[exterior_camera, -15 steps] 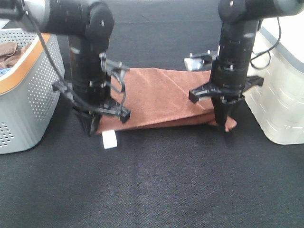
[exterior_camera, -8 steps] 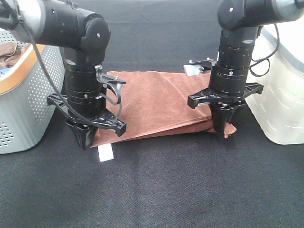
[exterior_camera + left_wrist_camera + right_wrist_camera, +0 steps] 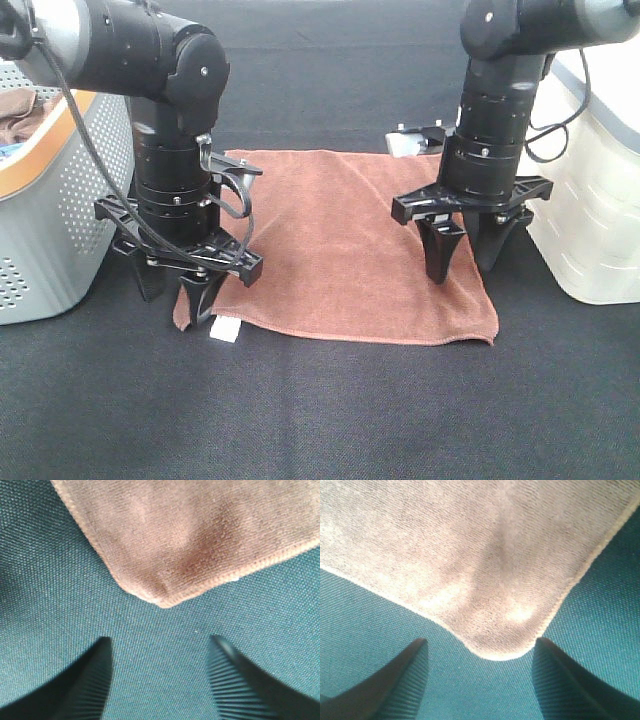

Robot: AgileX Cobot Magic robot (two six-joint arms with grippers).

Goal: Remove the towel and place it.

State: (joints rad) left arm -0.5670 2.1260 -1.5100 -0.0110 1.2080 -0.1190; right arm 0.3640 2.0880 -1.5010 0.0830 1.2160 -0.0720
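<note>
Black tabletop [image 3: 330, 410] is overlaid by the towel [image 3: 340, 240], whose near corners could be snagged if the spread, empty left claw [image 3: 175, 295] and right claw [image 3: 463, 268] are dragged.

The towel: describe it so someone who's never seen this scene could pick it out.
On the black table, between the grey perforated basket and the white bin, a square rust-brown towel lies flat. Unlike the darker brown cloth inside the basket, it has a small white tag at one corner.
</note>
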